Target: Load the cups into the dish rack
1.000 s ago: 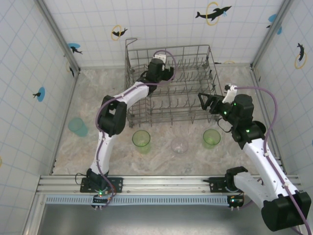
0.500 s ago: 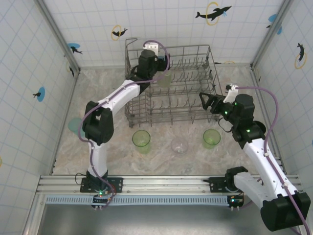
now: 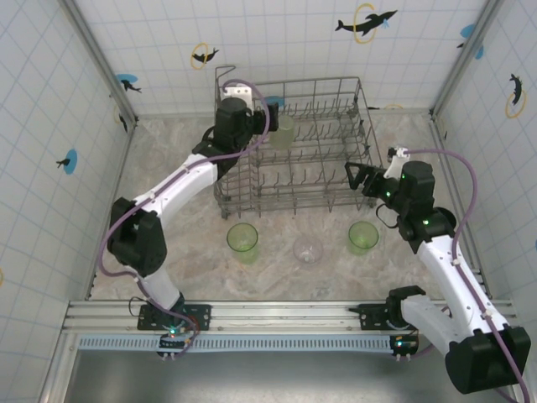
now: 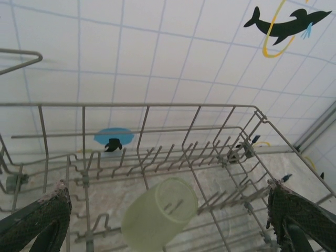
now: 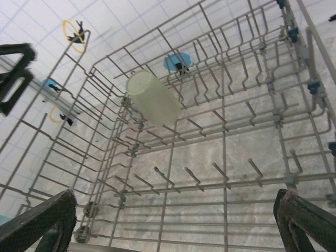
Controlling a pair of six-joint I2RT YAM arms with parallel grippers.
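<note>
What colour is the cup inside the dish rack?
Pale green cup; clearest in the right wrist view.

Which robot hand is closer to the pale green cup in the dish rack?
The left. The left gripper hovers open just left of the pale green cup, over the dish rack's far-left part. The right gripper, also open, is farther off, by the near right corner.

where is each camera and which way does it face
Top external: above and behind, looking down on the dish rack; left arm and right arm show.
Left wrist: over the rack's left side, facing the back wall; left end effector at bottom corners.
Right wrist: by the rack's near right corner, facing far-left; right end effector at bottom corners.
Shared: all see the pale green cup in the rack.
</note>
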